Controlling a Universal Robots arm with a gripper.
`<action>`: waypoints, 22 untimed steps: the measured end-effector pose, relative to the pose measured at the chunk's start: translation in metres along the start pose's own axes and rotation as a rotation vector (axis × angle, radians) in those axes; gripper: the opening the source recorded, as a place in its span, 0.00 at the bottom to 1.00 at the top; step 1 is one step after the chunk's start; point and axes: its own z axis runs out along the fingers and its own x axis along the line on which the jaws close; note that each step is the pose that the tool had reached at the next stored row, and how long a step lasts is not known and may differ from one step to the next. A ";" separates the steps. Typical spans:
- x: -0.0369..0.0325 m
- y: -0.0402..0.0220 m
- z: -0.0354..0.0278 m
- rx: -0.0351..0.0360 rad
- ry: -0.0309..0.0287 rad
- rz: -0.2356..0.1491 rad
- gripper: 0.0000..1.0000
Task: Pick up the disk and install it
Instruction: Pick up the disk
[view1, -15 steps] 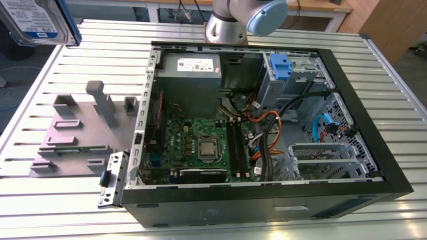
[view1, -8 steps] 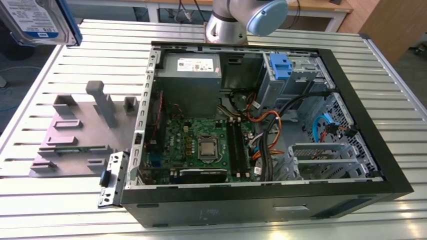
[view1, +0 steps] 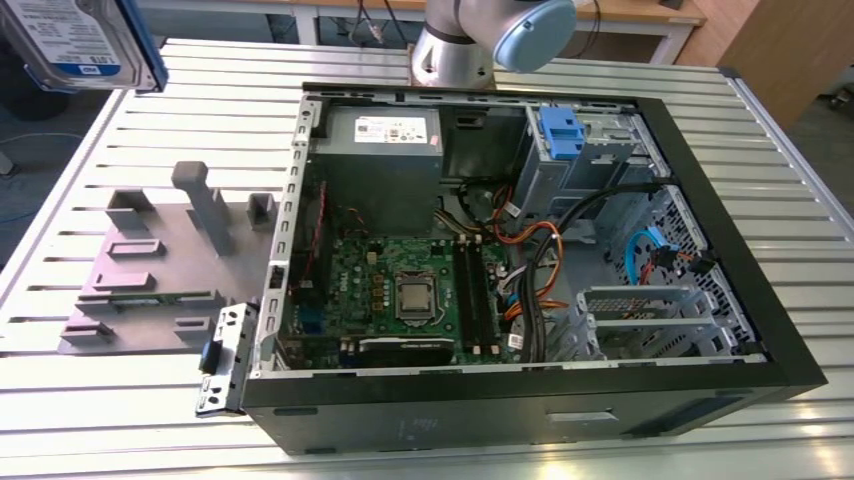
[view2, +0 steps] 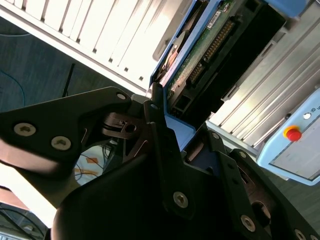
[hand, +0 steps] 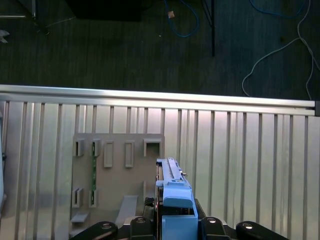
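Note:
The disk (view1: 74, 42), a silver drive with a white-and-blue label in a blue carrier frame, hangs high above the table's far corner at the exterior view's left, away from the open computer case (view1: 747, 250). In the first wrist view the disk (hand: 172, 192) stands on edge, blue carrier toward the camera, with my gripper (hand: 172, 227) shut on it above the grey fixture plate (hand: 115, 175). In the second wrist view the black fingers (view2: 160, 145) clamp the blue frame, and the disk's green circuit board (view2: 200, 55) faces out.
Inside the case sit a grey power-supply box (view1: 380, 130), a motherboard (view1: 400, 290), cable bundles and a blue drive bay (view1: 567, 135). The grey fixture plate (view1: 160, 270) lies on the slatted table (view1: 134, 390). A pendant with a red button (view2: 292, 132) is nearby.

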 end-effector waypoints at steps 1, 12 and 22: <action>0.0000 -0.0004 0.0000 0.0000 0.0000 0.000 0.37; 0.0001 -0.0051 -0.0001 0.0000 0.0001 0.000 0.37; 0.0003 -0.0098 -0.0003 0.0000 0.0001 0.000 0.37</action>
